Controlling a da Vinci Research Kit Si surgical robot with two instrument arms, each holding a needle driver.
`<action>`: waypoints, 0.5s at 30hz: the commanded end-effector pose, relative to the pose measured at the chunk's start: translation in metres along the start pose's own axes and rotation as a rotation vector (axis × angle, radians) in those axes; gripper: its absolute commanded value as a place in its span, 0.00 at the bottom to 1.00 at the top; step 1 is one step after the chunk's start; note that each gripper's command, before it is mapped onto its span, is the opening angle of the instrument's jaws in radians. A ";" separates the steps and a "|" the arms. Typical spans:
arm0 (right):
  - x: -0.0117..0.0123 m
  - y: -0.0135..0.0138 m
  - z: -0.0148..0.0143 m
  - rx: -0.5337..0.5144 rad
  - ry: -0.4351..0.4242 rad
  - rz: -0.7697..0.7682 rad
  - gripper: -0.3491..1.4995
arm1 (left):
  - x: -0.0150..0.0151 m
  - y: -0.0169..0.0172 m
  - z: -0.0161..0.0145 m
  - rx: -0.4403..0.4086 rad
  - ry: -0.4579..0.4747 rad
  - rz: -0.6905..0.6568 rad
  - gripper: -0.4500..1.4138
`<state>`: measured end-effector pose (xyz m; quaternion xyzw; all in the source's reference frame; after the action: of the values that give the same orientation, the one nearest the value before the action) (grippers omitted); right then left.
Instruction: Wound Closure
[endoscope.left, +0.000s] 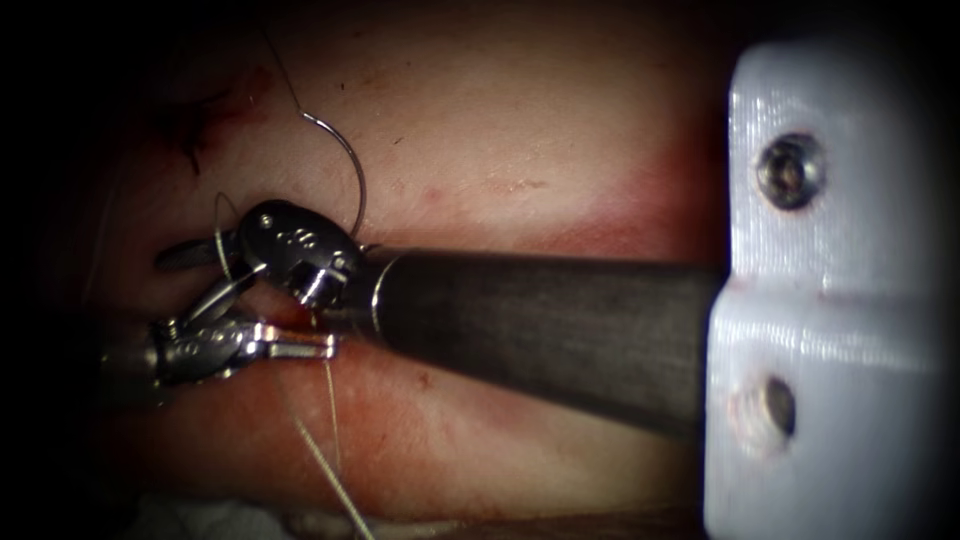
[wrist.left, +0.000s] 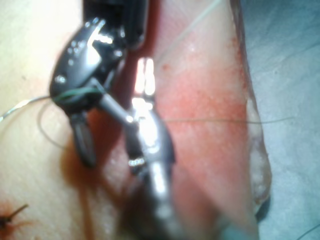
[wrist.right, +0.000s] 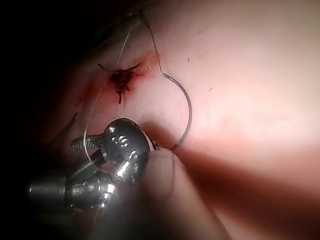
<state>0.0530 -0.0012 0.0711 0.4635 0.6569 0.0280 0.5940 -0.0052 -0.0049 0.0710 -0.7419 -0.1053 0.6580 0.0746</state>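
Note:
The curved needle (endoscope.left: 352, 172) lies free on the tissue (endoscope.left: 520, 130), right of the dark red stitched cut (endoscope.left: 192, 130), held by neither tool. Its thread (endoscope.left: 280, 70) runs up from its tail. My right tool (endoscope.left: 172, 292) reaches left over the tissue with its jaws open, and a loop of thread (endoscope.left: 221, 235) is wound round them. Just below it, my left tool (endoscope.left: 325, 347) points right, jaws slightly parted near the thread (endoscope.left: 332, 420) that trails toward the near edge. The needle (wrist.right: 186, 107) and cut (wrist.right: 120, 80) show close up, as do both tools (wrist.left: 107, 140) (wrist.left: 145, 67).
Red fluid stains the tissue around the tools (endoscope.left: 400, 400). White gauze (endoscope.left: 200, 520) lies at the tissue's near edge. The right tool's dark shaft (endoscope.left: 550, 320) crosses the tissue. A grey-blue drape (wrist.left: 285, 75) lies beyond the tissue's edge.

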 end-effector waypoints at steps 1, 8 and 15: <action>-0.0003 -0.0002 0.0007 0.023 0.025 0.014 0.65 | -0.0011 0.0003 0.0005 -0.001 0.000 -0.002 0.00; 0.0003 -0.0026 -0.0014 0.088 0.020 0.011 0.65 | -0.0017 -0.0003 -0.0026 -0.057 0.031 0.003 0.00; 0.0004 -0.0043 -0.0041 0.088 -0.003 0.001 0.63 | 0.0004 -0.0009 -0.0051 -0.121 0.133 0.001 0.00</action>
<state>0.0468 -0.0008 0.0689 0.4887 0.6559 -0.0013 0.5753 0.0005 -0.0030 0.0707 -0.7873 -0.1384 0.5999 0.0341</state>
